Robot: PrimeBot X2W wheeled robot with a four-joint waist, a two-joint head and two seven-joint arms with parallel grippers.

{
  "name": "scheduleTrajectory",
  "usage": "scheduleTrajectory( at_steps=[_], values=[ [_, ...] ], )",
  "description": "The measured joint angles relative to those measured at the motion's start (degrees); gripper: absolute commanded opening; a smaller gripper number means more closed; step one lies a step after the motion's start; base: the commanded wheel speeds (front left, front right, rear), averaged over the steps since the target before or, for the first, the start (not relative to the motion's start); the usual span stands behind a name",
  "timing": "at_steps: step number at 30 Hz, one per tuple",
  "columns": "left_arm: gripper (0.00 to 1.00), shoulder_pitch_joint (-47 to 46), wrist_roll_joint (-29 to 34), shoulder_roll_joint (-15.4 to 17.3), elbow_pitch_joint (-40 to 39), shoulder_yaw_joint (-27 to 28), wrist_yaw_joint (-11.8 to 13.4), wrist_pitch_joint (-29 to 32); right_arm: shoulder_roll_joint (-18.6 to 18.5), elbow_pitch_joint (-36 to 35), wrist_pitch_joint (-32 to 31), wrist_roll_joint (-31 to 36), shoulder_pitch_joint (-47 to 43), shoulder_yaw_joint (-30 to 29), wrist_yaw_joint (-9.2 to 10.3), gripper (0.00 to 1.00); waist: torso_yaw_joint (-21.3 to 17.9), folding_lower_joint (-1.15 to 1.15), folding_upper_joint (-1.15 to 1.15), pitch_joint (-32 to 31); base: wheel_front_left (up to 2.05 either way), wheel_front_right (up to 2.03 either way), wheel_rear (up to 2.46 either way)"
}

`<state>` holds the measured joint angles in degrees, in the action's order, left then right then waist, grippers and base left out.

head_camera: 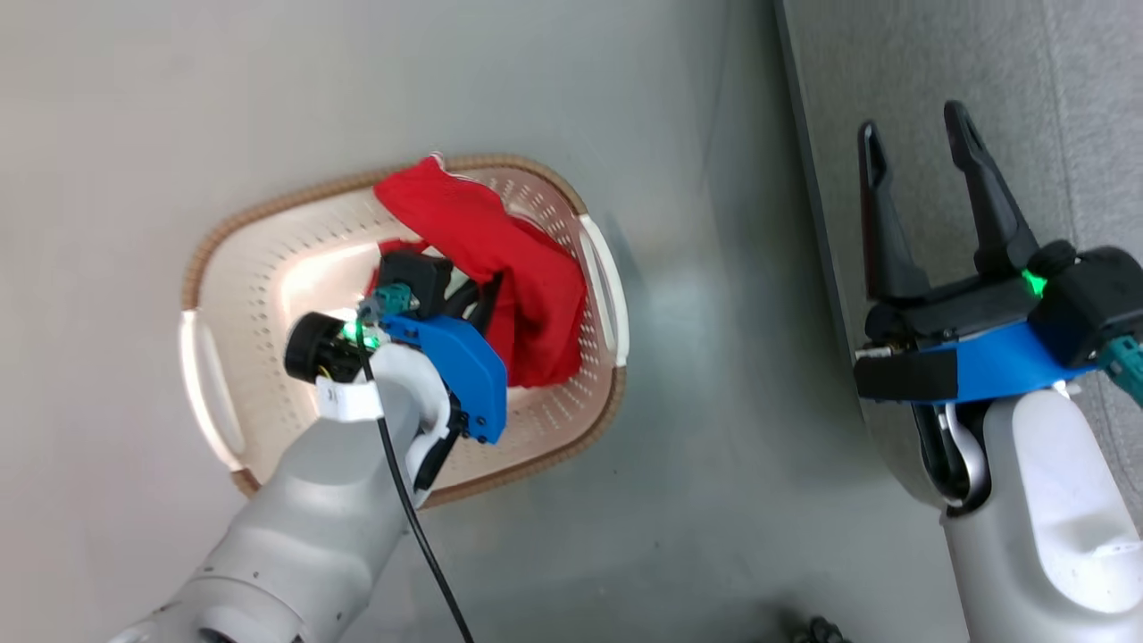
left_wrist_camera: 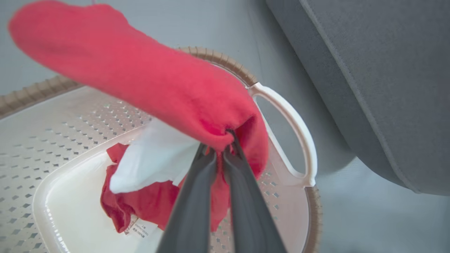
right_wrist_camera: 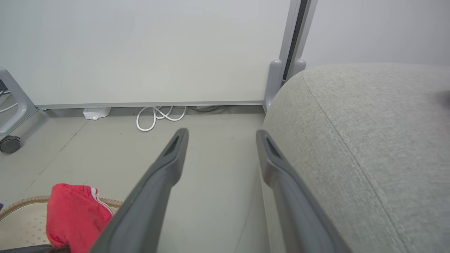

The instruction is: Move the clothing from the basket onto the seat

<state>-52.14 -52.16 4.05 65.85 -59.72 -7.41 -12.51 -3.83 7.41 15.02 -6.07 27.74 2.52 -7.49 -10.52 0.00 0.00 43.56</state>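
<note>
The left gripper (left_wrist_camera: 219, 154) is clamped on a red garment (left_wrist_camera: 140, 77) held above the basket (head_camera: 268, 214), which stands on the floor (head_camera: 714, 446) just beside the seat (left_wrist_camera: 369, 70). A second red garment (left_wrist_camera: 147, 203) lies inside, its tag (left_wrist_camera: 139, 228) unreadable. The right gripper (head_camera: 913, 121) hangs spread over the seat's edge.

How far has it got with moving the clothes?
Nothing looks finished: the visible part of the seat bears no clothing. In hand: the left gripper is shut on one red garment, lifted above the basket. Left: carrying it to the seat, then the second garment lying on the basket floor. The right gripper is open beside the seat.
</note>
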Motion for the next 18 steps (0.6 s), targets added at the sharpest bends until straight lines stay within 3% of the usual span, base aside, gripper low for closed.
scheduleTrajectory(
  at_steps=[9,18],
  values=[
    [0.0,3.02,-1.21,-0.05,-4.76,-0.24,0.0,-2.33,-1.33,1.32,0.01,0.48,-4.44,-0.74,0.0,1.0,2.99,0.0,0.0,-9.08,0.0,0.0,0.0],
    [0.0,6.83,6.37,1.91,-13.35,8.87,0.0,-2.48,-1.82,2.76,0.01,0.64,-8.98,-1.19,0.0,1.0,5.6,-0.01,0.0,-18.88,0.0,0.0,0.0]
  ],
)
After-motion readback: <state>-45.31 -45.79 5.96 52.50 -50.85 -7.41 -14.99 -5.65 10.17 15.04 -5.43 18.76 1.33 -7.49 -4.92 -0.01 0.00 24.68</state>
